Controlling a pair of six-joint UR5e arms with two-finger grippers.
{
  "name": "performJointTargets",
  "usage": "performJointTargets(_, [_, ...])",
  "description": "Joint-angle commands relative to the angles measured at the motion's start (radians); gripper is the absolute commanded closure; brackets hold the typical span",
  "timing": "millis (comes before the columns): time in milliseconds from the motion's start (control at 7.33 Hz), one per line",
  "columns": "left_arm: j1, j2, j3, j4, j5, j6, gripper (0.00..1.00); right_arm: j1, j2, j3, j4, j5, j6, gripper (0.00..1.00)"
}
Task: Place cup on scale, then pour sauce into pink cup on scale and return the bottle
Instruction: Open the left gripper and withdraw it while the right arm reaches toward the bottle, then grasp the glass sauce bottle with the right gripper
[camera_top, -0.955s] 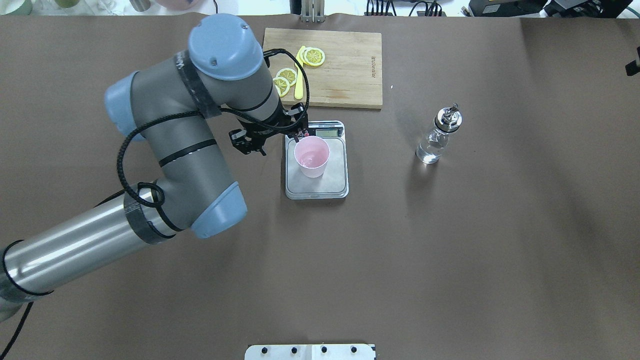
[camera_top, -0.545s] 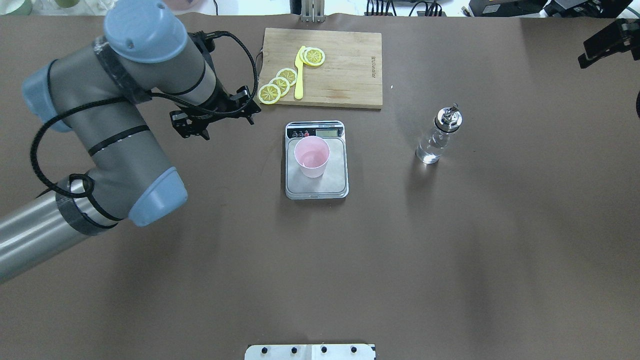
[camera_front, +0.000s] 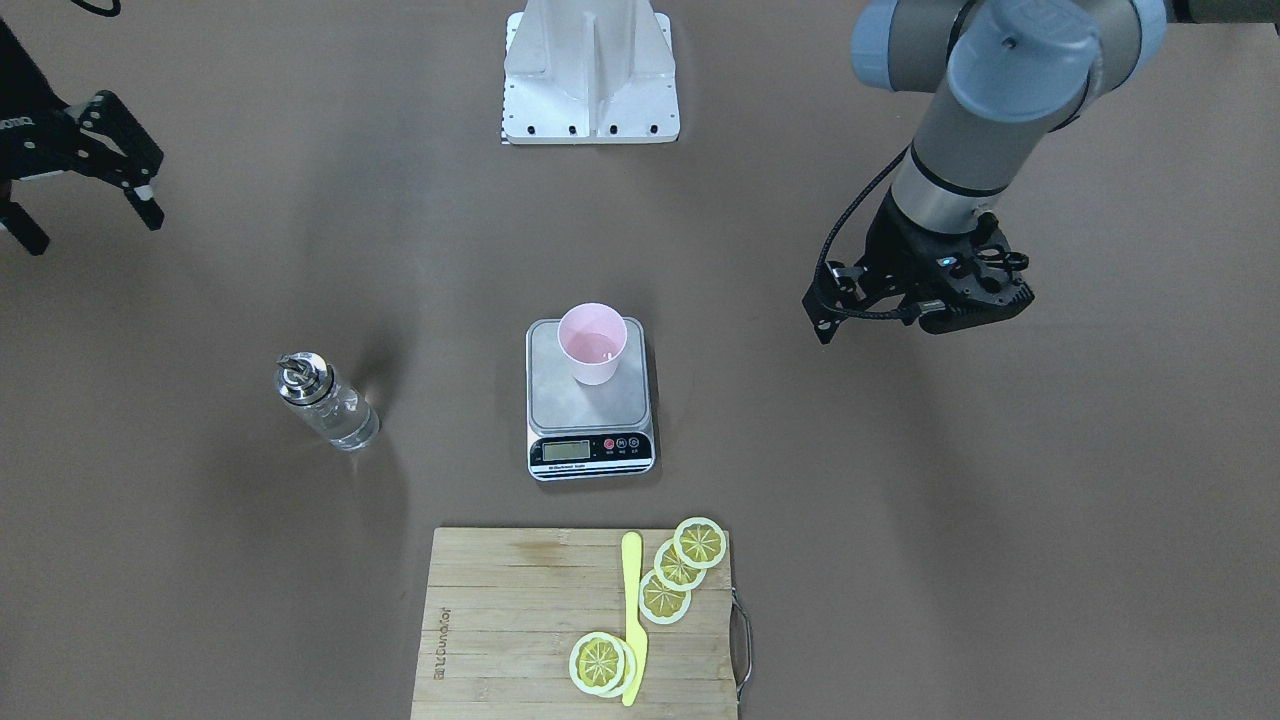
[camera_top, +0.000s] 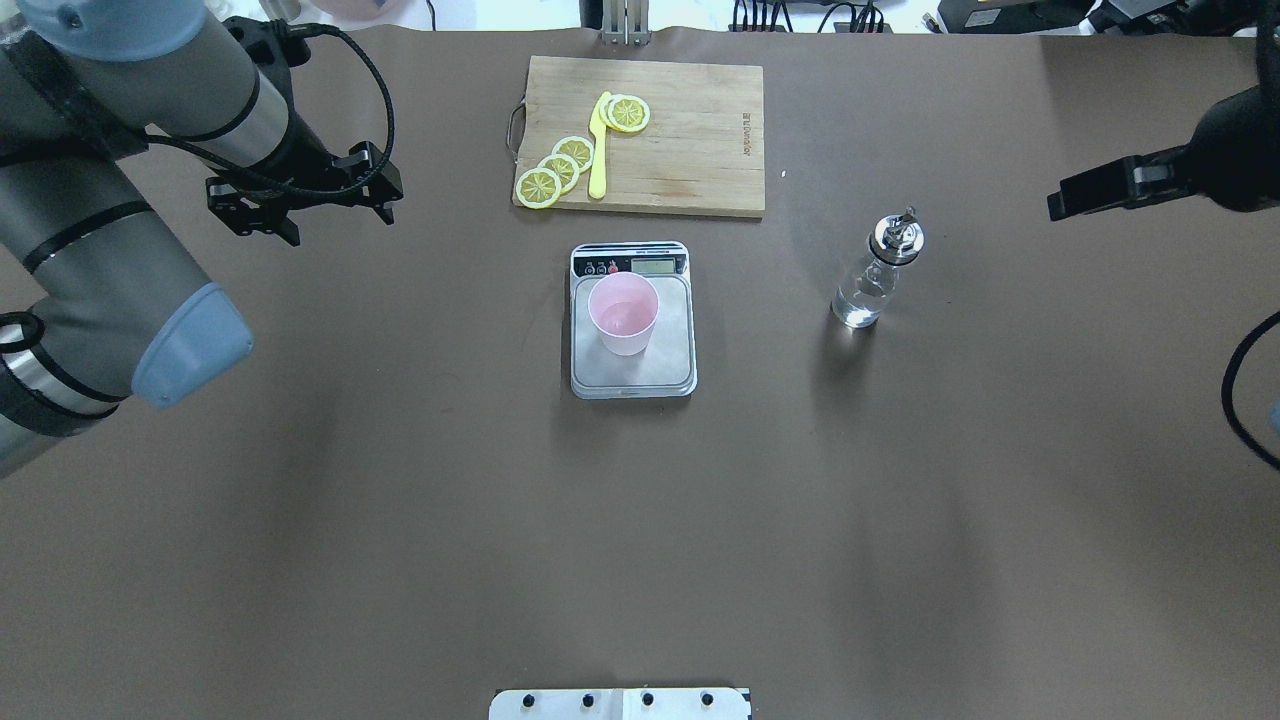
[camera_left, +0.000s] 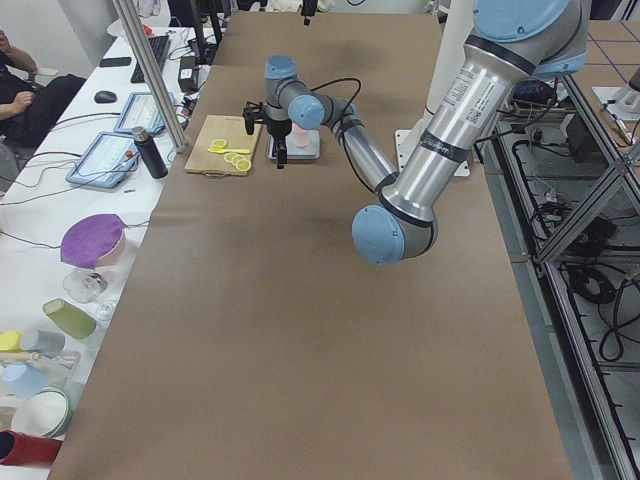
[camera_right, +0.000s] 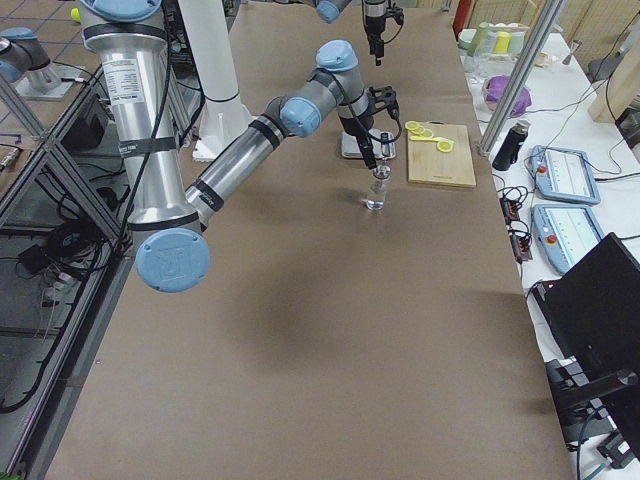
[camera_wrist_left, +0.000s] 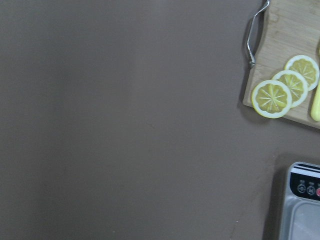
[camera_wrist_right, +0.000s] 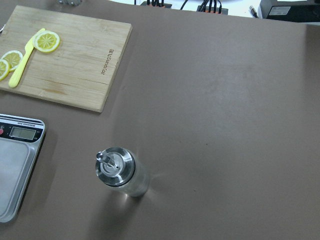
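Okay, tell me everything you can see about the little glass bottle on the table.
The bottle is small and made of clear glass, with a rounded body and a shiny metal pourer cap on top. Clear liquid shows through the glass. It stands upright on the brown table, to the robot's right of the scale and well apart from it. Nothing touches it but the table; the right gripper hangs open off to its side, clear of it.

Robotics lab — teach pendants (camera_right: 565, 172), cable-strewn side bench (camera_left: 35, 210)
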Motion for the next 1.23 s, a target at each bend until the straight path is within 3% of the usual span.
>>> performJointTargets(0, [-0.011, 0.023, 0.003, -0.002, -0.003, 0.031, 0.02, -0.252, -0.154, 0.004, 0.262, -0.289, 0.197, 0.00])
performJointTargets(273, [-0.008, 0.027, 0.011, -0.008, 0.008, 0.043, 0.02, -0.395, -0.176, -0.032, 0.343, -0.485, 0.244, 0.00])
performJointTargets(682, [-0.007, 0.038, 0.032, -0.008, 0.008, 0.097, 0.02, -0.484, -0.126, -0.292, 0.659, -0.661, 0.239, 0.00])
performJointTargets(1091, [-0.007, 0.038, 0.034, -0.010, 0.009, 0.097, 0.02, -0.523, -0.015, -0.491, 0.813, -0.825, 0.174, 0.00])
